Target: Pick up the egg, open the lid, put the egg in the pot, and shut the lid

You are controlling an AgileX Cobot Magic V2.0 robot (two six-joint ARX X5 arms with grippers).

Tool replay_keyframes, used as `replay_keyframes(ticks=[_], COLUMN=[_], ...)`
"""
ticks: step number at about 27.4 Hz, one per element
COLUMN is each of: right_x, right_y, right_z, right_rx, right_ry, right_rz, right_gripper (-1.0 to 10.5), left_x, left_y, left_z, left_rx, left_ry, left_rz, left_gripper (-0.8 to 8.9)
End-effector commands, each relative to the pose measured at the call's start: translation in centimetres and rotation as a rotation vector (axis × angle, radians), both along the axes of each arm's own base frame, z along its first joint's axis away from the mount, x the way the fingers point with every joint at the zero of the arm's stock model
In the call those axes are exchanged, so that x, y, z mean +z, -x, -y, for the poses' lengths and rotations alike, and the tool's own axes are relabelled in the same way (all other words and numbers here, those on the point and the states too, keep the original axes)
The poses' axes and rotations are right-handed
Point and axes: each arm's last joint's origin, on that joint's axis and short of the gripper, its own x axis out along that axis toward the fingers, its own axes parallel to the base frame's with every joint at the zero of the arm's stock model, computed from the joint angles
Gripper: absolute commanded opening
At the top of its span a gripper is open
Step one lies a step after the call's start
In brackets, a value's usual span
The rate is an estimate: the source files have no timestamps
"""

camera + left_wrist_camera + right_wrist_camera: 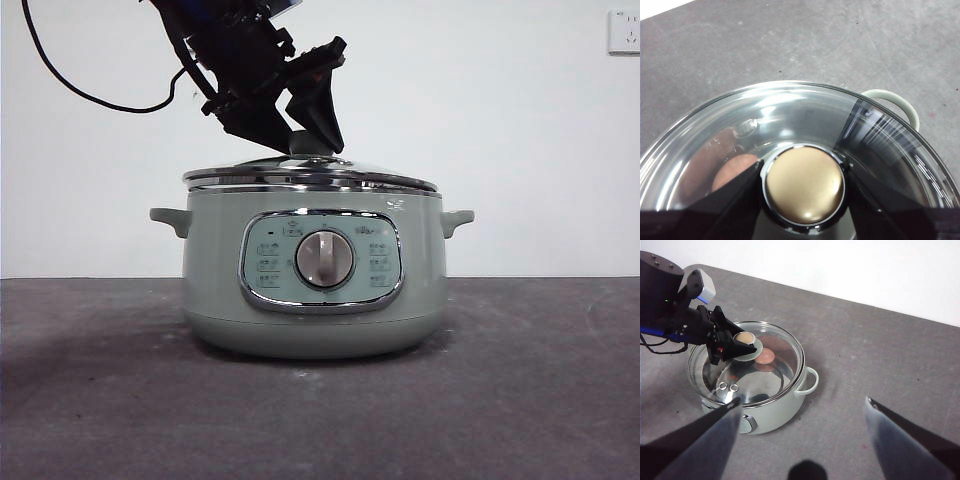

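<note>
The pale green pot (pixel 215 260) stands mid-table with its dial facing the front view. The glass lid (pixel 300 170) rests on its rim. My left gripper (pixel 305 135) comes down from above, and its jaws press on both sides of the lid's knob (pixel 805 185). The reddish-brown egg (pixel 732 170) lies inside the pot and shows through the glass; it also shows in the right wrist view (pixel 767 355). My right gripper (pixel 802 401) is open and empty, held high and to the side of the pot (pixel 785 405).
The grey table (pixel 540 400) stretches around the pot. A white wall with an outlet (pixel 623 30) is behind. A black cable (pixel 90 95) hangs from the left arm. One pot handle (pixel 900 102) sticks out beyond the lid.
</note>
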Motion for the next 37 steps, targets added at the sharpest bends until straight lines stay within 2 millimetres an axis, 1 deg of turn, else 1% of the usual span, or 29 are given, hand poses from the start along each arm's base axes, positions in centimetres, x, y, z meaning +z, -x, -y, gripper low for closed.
replay_keyframes(ticks=[1,12,20,25,26,27,30,31,34,37], right_x=[-0.1,-0.1,-0.1,-0.3,-0.3,-0.3,-0.5,-0.5,-0.7,-0.9], right_y=[0.0,0.0,0.0,0.1,0.1,0.1,0.2,0.2,0.3,0.3], right_z=[0.0,0.0,0.0,0.0,0.0,0.0,0.1,0.1,0.1,0.1], right_rx=[-0.002,-0.002,-0.003,-0.003,-0.003,-0.004,-0.003,-0.003,-0.003,-0.003], right_ry=[-0.007,-0.008,-0.008,-0.001,0.001,0.003,0.01,0.013,0.025,0.033], right_rz=[-0.006,-0.006,-0.012,-0.024,-0.028,-0.032,-0.044,-0.049,-0.069,-0.084], right_gripper=[4.1,4.1,4.1,4.1,4.1,4.1,4.1,4.1,4.1,4.1], left_x=[0.7,0.5,-1.1,-1.3,-1.4,-1.4,-1.7,-1.7,-1.6,-1.0], left_y=[-0.1,-0.1,-0.4,-0.3,-0.3,-0.3,-0.1,-0.1,0.1,0.4], left_z=[0.4,0.5,1.1,1.1,1.1,1.1,0.9,0.9,0.7,0.5], left_rx=[-0.014,-0.017,-0.028,-0.027,-0.027,-0.027,-0.023,-0.023,-0.023,-0.023], left_ry=[0.03,0.022,-0.01,-0.02,-0.023,-0.026,-0.043,-0.047,-0.055,-0.049], left_rz=[0.067,0.051,0.002,-0.014,-0.02,-0.027,-0.055,-0.061,-0.073,-0.063], left_gripper=[-0.08,-0.08,-0.08,0.08,0.5,1.32,5.49,6.1,6.16,6.16])
